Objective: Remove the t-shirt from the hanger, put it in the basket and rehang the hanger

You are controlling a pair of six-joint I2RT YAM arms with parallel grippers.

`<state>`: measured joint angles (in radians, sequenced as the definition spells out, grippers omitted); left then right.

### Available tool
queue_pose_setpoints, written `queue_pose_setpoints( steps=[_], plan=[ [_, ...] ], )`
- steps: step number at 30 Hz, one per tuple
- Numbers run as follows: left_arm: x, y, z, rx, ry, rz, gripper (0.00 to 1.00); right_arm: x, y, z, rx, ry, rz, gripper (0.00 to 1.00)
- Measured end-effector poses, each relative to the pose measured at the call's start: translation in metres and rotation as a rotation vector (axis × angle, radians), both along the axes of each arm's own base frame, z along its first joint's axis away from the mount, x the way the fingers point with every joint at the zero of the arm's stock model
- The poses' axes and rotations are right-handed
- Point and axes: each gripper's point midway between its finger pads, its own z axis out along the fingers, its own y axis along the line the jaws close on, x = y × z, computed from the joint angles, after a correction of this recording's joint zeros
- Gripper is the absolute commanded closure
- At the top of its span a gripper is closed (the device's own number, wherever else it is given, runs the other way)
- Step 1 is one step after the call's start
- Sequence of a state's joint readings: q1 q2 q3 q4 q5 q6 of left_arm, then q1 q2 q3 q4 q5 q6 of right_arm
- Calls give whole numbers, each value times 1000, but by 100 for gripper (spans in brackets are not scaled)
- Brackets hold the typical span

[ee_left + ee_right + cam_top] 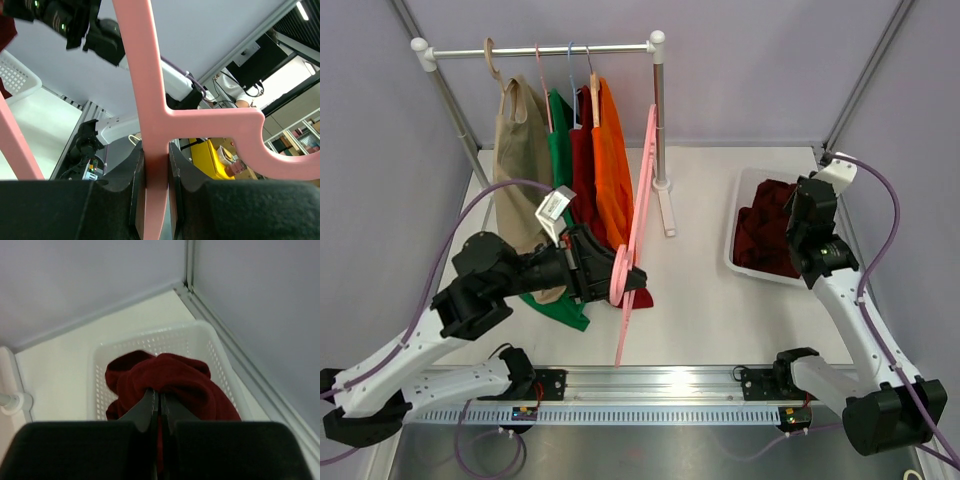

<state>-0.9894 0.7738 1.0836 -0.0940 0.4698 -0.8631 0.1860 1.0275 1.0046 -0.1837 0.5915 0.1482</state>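
Right claw [159, 396] on crumpled dark-red t-shirt [187, 382]

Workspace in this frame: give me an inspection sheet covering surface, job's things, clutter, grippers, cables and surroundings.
Surface: white table, no marks seen.
Job's things: pink hanger bare and off the rail; dark red t-shirt bunched in the white basket.
Clutter: rack with tan, green, red and orange garments hanging on it.
Grippers: left gripper shut on the pink hanger near its hook; right gripper shut above the basket, red fabric apparently pinched between its fingers.
Cables: purple cables run along both arms; no snag seen.
Surroundings: pale enclosure walls; a person, shelves and a yellow bin beyond them.
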Motion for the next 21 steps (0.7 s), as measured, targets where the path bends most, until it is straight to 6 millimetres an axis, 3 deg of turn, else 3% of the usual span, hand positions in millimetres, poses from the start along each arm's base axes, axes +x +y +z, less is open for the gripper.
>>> queue_pose_setpoints(
  steps=[1,3,4,5,6,7,8,11,14,19,21],
  plan=[
    [3,-4,-1,1,8,3,100,-2,-1,-14,24,10,-16,96],
    [11,-13,-3,3,24,15,100,-8,-1,-43,69,47,-34,78],
    [16,-17,-6,9,36,24,100,-10,1,-57,90,74,-31,68],
    [21,-22,-10,18,49,38,100,-11,5,-66,113,96,-21,49],
    [25,-25,-12,22,57,49,100,-11,9,-73,138,118,-3,43],
    [30,-28,-13,23,65,64,100,-11,16,-78,155,149,25,35],
    [34,-31,-14,20,72,77,100,-9,23,-81,177,174,55,17],
    [46,-38,-12,1,95,112,100,-7,40,-73,229,218,133,4],
    [56,-43,-7,-30,107,143,100,-17,51,-49,271,186,195,3],
    [83,-53,-4,-68,134,199,100,-55,84,6,363,69,418,24],
    [101,-57,-8,-72,157,237,100,-76,107,30,408,1,564,27]
  ],
)
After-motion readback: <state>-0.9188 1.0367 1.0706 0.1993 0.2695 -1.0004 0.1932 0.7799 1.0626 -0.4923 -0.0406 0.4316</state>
